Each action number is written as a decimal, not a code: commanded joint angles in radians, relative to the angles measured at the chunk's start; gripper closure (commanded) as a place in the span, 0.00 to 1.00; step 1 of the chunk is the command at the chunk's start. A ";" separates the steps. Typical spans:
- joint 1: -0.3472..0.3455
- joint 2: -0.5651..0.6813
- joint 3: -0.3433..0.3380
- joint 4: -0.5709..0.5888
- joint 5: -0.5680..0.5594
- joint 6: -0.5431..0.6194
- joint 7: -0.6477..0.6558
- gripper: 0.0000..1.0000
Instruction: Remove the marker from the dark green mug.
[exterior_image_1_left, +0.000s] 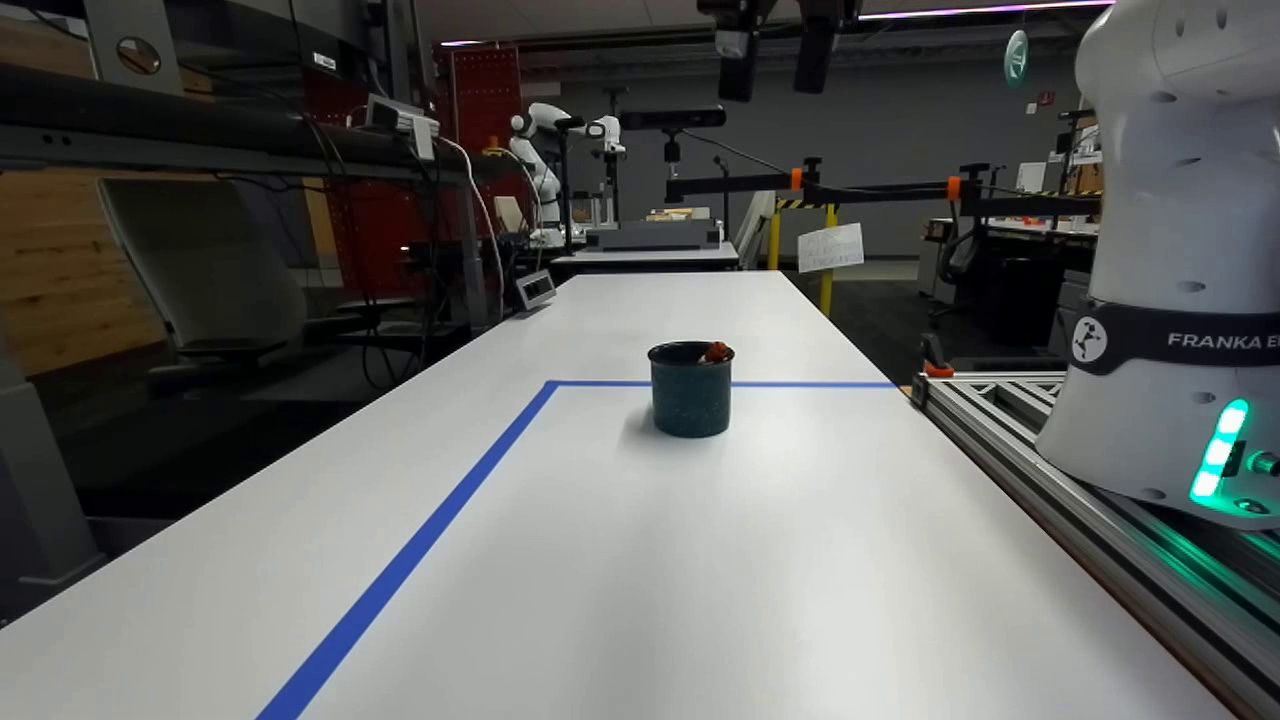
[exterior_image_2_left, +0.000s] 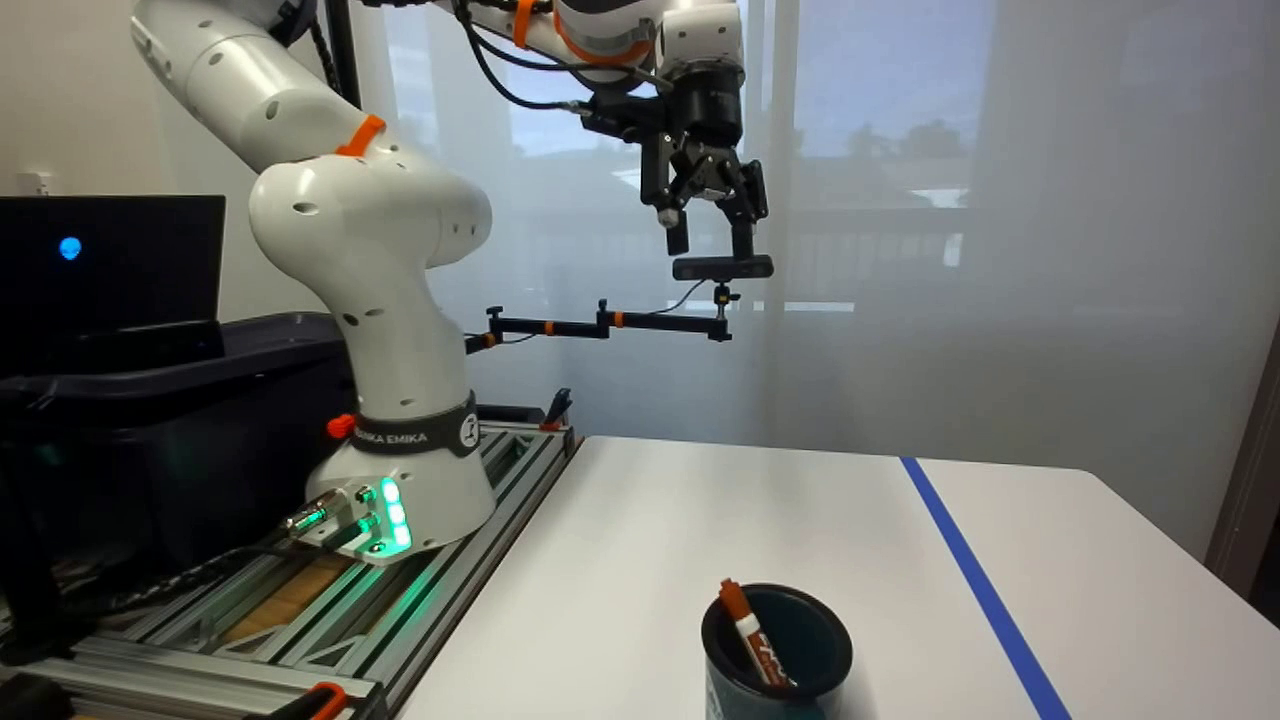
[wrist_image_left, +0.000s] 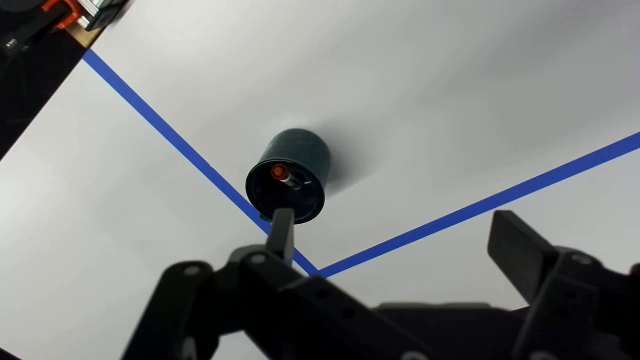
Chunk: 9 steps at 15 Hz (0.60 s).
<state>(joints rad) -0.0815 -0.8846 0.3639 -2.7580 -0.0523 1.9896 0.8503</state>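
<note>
Inside the dark green mug (exterior_image_1_left: 691, 400), the marker (exterior_image_2_left: 757, 640), tilted, cap end up and poking just above the rim on the side toward the robot base (exterior_image_1_left: 1120, 430); reddish-brown cap, white band, reddish-brown barrel with pale lettering too small to read; lower end deep in the mug, exact resting place not clear; mug upright on the white table (exterior_image_1_left: 700, 580), just inside a corner of blue tape (wrist_image_left: 450, 220), with a soft shadow at its foot; well above, the gripper (exterior_image_2_left: 710, 238), pointing down, apart from both mug and marker; fingers (wrist_image_left: 517, 250) released, spread wide, pads facing each other across a bare gap; in the wrist view, a fingertip crossing the line of sight to the mug's lip, without contact; from gripper back to base, the white robot arm (exterior_image_2_left: 370, 240), stretched out over the table, with orange straps (exterior_image_2_left: 361, 135) round its links; low on the arm, a black band (exterior_image_2_left: 420, 435) lettered FRANKA EMIKA and, below, a glowing green light strip (exterior_image_2_left: 395, 515); under the base, a silver metal frame (exterior_image_2_left: 230, 680), running along just beside the table edge; past the frame, a black bin (exterior_image_2_left: 170, 470) with a dark screen (exterior_image_2_left: 130, 280) on top, bearing a glowing blue emblem (exterior_image_2_left: 70, 248); behind the table in an exterior view, a sheer pale curtain (exterior_image_2_left: 1080, 300); in an exterior view, well beyond the mug, a black camera (exterior_image_1_left: 672, 118) on a jointed bracket (exterior_image_1_left: 740, 184); to the side, a gray chair (exterior_image_1_left: 205, 270).
</note>
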 joint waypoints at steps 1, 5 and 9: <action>-0.019 0.050 -0.008 0.002 -0.036 0.034 0.041 0.00; -0.055 0.088 0.011 0.002 -0.093 0.063 0.118 0.00; -0.070 0.111 0.023 0.002 -0.145 0.048 0.235 0.00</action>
<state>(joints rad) -0.1401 -0.7914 0.3714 -2.7581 -0.1516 2.0356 0.9907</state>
